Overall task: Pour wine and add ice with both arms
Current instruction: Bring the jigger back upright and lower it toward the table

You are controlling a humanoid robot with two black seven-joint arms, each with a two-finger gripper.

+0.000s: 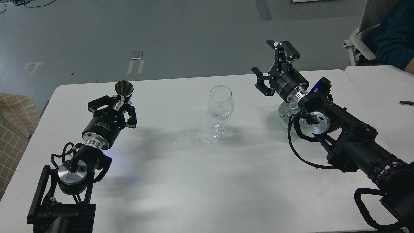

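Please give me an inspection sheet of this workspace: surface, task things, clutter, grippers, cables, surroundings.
Surface: white table, some small wet spots near the glass.
Task things: wine glass upright at centre, a little clear liquid inside; ice bowl partly hidden behind the right arm.
Clutter: dark pen on the side table.
Grippers: left gripper shut on metal jigger; right gripper open, empty.
Cables: black loops along both arms.
Surroundings: grey floor, seated person top right.

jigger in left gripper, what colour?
Shiny dark silver metal jigger, held by the left gripper; head view.
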